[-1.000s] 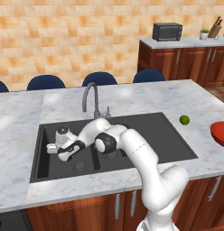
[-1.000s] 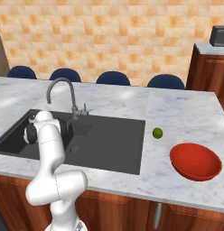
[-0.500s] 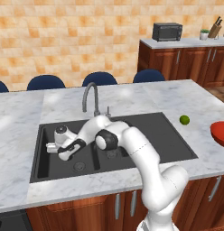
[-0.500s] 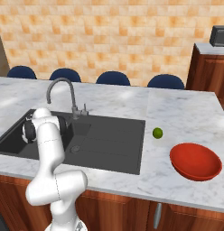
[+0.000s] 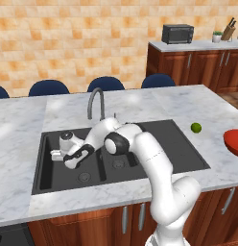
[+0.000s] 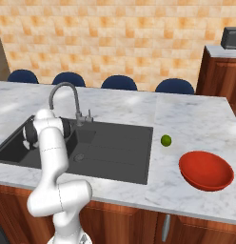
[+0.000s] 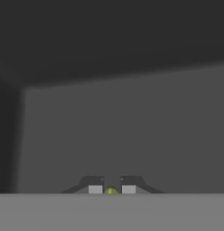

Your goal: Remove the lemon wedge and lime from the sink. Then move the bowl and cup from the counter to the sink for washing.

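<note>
**Wedge pinched low in the left basin**

The lemon wedge [image 7: 110, 191] showed as a small yellow-green speck caught between the two dark finger tips of the gripper [image 7: 111, 187]. The jaws stood almost together, pinching it, with only that sliver's thickness between them. A grip that narrow suited something so thin and flat, which gave the fingers little to bear on.

Around the wedge was the dark grey wall and floor of the sink [image 5: 187, 148]. The hand was down in the left basin, below the curved faucet [image 5: 95, 99]. The arm reached over the divider from the front, bent sharply at the wrist so the fingers could get low. Whether the wedge rested on the basin floor or hung just clear of it could not be told.

The lime [image 5: 196, 127] lay out on the counter [image 6: 198, 119], just beside the sink's right rim, so by the look of things that half of the clearing was done. The red bowl [image 6: 206, 170] sat further along the counter near its front edge, well apart from the sink and not yet moved.

The step in hand was judged to be carrying the wedge out. The likely risk was the sliver slipping from so slight a pinch on the way over the rim.
</note>
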Available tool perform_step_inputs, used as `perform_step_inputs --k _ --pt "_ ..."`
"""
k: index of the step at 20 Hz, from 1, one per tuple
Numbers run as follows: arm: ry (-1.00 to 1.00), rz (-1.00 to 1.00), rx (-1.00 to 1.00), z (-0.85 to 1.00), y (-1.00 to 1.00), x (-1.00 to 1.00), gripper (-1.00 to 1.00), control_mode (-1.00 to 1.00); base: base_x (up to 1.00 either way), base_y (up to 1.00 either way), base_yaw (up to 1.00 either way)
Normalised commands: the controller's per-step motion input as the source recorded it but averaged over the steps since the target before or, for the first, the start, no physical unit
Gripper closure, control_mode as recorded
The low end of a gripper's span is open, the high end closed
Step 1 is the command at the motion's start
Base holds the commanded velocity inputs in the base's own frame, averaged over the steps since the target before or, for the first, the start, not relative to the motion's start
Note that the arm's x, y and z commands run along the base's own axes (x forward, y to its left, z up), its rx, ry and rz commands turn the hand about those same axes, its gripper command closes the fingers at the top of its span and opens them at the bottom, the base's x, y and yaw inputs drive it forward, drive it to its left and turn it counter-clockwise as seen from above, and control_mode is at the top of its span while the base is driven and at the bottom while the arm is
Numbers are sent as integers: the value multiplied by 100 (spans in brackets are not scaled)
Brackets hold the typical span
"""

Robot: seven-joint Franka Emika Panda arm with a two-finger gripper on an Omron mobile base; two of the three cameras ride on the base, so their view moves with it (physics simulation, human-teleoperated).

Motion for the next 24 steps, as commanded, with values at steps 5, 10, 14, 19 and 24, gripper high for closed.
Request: perform_step_inputs --k 5,10,14,19,24 --pt "0 0 0 24 -11 -15 100 -100 0 0 0" --pt "-1 0 0 29 -10 -15 100 -100 0 0 0" --pt "-1 -3 0 31 -5 -18 100 -100 0 0 0" --pt "-1 -5 0 31 -2 -16 100 -100 0 0 0" --pt "-4 -8 0 31 0 -17 100 -100 0 0 0"
